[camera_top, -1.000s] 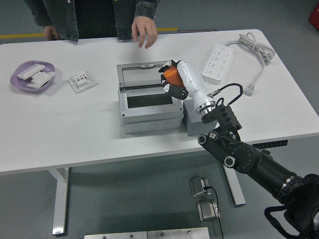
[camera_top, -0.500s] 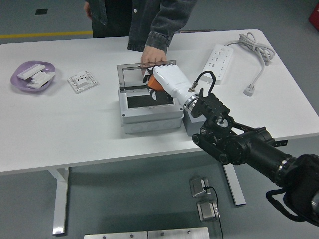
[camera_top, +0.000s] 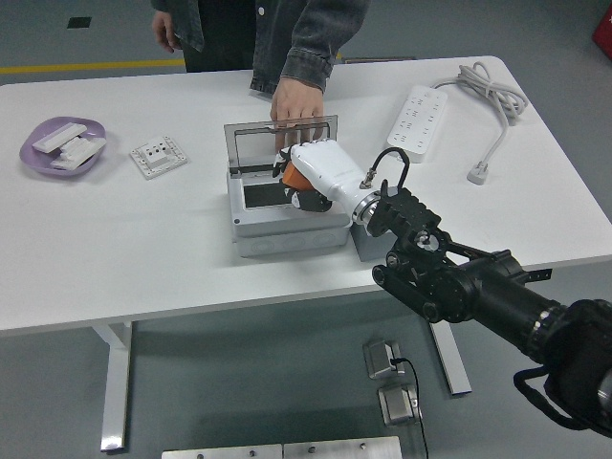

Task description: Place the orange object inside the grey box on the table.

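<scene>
The grey box (camera_top: 287,229) stands mid-table with its clear lid (camera_top: 280,142) raised at the back. My right hand (camera_top: 298,185), white with black finger joints, hovers over the box's open cavity, fingers curled around the orange object (camera_top: 295,179). A clear patch of orange shows under the palm. A person's hand (camera_top: 292,103) at the far side reaches down behind the lid. My left arm is out of the picture.
A purple dish (camera_top: 59,147) with white parts sits far left, with a white socket plate (camera_top: 158,156) beside it. A white power strip (camera_top: 419,113) and its cable (camera_top: 492,96) lie at the right. A small grey block (camera_top: 367,241) stands against the box's right side.
My right hand has carried the orange object leftward and down over the box opening. The person stepped across and put a hand behind the lid.
</scene>
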You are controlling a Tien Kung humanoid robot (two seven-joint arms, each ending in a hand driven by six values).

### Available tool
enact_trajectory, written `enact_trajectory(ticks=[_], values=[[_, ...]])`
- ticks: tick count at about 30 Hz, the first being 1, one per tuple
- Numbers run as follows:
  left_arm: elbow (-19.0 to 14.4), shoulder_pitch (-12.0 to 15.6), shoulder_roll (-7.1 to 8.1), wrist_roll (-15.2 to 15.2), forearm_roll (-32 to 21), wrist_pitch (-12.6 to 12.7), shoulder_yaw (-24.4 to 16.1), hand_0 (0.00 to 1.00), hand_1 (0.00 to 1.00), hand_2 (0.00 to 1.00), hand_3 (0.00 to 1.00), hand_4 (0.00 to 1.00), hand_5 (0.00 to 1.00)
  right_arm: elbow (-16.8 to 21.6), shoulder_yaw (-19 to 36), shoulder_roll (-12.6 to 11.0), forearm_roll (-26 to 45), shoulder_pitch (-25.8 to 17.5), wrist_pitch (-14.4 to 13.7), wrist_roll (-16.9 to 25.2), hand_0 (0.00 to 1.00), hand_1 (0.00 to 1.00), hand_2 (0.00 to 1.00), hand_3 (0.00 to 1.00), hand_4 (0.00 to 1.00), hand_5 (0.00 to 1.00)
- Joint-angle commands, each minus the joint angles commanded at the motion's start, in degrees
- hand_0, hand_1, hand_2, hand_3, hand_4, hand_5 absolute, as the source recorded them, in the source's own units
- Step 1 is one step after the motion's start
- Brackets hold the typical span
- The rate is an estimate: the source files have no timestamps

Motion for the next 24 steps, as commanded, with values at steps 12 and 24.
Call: enact_trajectory(ticks=[12,24], values=[[0.00,-0.07,0.01,0.41,0.62,-0.10,-0.39,0.637,0.703,0.763,0.818,0.712,0.879,-0.08,-0.54,0.00,-0.68,0.51,-0.06,-0.14,0.668,0.663,0.796,0.998,0.712,0.137],[0.00,-0.59,-0.23,0.72,1.37,-0.60,-0.74,0.636,0.699,0.739,0.816,0.695,0.898,-0.24,1.31,0.00,-1.11,0.25,-0.56,0.01,0.731,0.695,0.819,0.998,0.820,0.202]])
